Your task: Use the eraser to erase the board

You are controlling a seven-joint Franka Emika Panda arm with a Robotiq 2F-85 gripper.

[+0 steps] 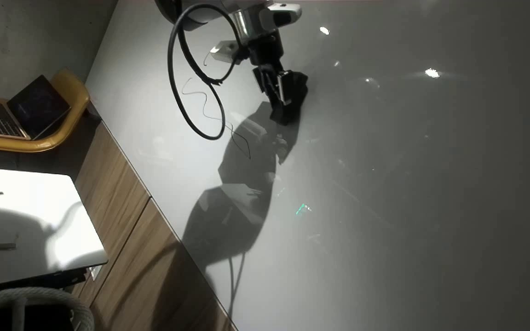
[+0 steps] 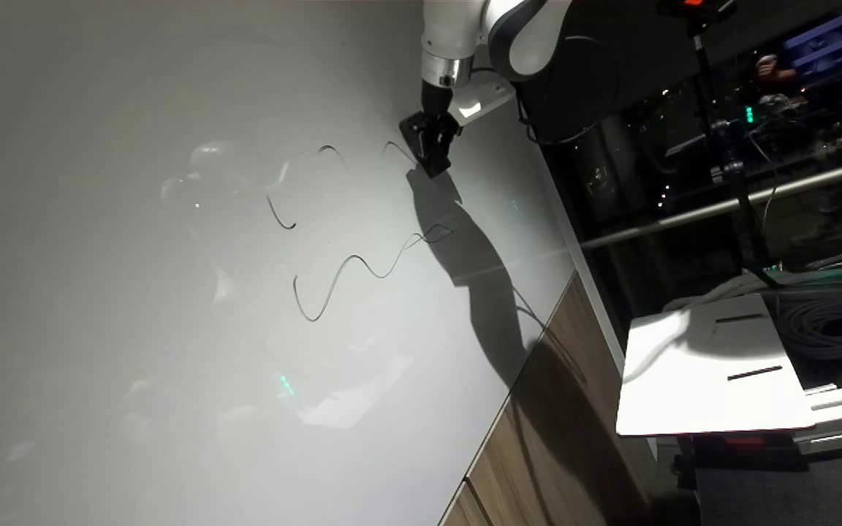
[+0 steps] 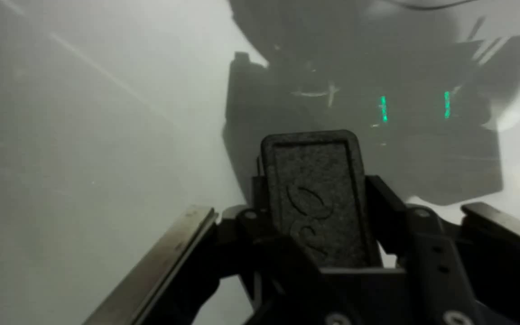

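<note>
Erasing looked partly done: while the claw clamped the eraser across its width, a long squiggle and broken strokes were left on the board.

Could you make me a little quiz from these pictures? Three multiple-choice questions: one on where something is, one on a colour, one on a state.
1. Where is the open laptop?
A) On the white table
B) On the floor
C) On the tan chair

2. What colour is the long wavy line on the board?
A) Black
B) Red
C) Yellow

3. What state is the pincer in?
A) Wide open, holding nothing
B) Closed on the eraser
C) Closed, holding nothing

Answers
1: C, since an exterior view shows the laptop resting on that chair.
2: A, since it shows dark against the pale board in both exterior views.
3: B, since the wrist view shows the eraser clamped from both sides.
</note>
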